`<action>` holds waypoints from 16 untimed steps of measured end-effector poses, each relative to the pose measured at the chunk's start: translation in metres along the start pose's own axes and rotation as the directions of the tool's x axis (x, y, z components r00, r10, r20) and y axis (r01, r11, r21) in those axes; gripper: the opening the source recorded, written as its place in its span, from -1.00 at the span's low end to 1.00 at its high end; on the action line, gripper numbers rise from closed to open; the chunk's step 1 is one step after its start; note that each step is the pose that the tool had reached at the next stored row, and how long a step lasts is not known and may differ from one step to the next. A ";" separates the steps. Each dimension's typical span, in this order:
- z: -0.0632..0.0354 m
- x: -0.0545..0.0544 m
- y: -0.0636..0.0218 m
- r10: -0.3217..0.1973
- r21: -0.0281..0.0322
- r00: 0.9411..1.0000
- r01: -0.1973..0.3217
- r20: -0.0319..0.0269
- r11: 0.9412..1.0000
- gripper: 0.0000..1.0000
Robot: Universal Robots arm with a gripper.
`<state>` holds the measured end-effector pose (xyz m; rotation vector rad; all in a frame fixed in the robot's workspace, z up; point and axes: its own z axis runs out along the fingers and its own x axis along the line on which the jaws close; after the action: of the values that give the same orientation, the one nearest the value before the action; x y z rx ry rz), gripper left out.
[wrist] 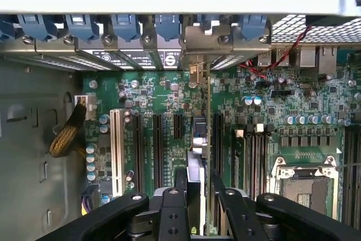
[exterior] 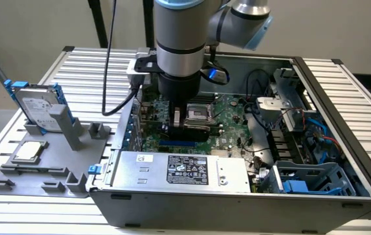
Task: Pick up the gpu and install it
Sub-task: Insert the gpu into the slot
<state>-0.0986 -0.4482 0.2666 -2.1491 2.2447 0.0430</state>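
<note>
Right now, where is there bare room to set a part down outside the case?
The ribbed table is bare on the exterior view's right of the computer case. The grey fixture tray, bearing the hard drive and CPU chip, is crowded.

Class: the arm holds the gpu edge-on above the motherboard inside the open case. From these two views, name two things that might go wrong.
1. The gpu, clamped in the gripper, may miss its slot and scrape the motherboard.
2. Its metal bracket could catch on the case's rear slot frame beside the blue clips.
</note>
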 end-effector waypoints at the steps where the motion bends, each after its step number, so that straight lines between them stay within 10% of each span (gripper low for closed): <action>1: 0.0004 0.000 0.0002 0.000 0.000 1.000 0.000 0.000 1.000 -0.47; 16: 0.0073 0.000 0.0015 -0.001 0.000 1.000 0.001 -0.005 1.000 -0.47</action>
<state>-0.1001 -0.4480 0.2593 -2.1520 2.2466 0.0374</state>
